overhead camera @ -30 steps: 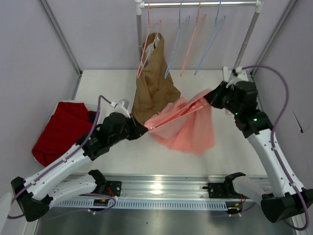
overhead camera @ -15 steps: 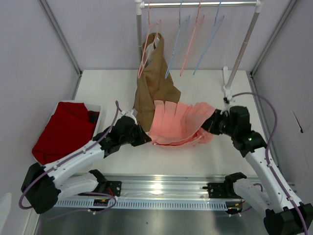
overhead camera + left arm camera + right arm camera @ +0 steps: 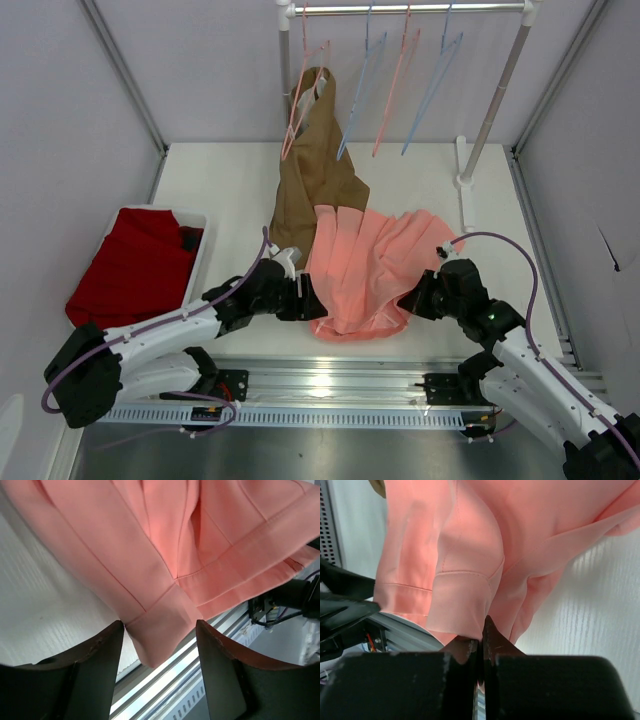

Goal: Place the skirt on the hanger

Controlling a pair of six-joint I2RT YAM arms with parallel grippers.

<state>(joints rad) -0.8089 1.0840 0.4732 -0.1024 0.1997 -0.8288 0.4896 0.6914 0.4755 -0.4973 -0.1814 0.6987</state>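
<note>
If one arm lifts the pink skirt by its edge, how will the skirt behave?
Probably floppy: the skirt lies in soft folds, so it should sag from the pinched point. It looks thin, so likely light. Pinched only by the right tool at one hem, its free side may drag on the table.

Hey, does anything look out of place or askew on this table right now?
The salmon-pink pleated skirt lies bunched and folded near the white table's front edge, pinched by the shut right gripper only; the left gripper stands open around one corner. The brown garment hangs lopsided from a pink hanger behind it.
</note>
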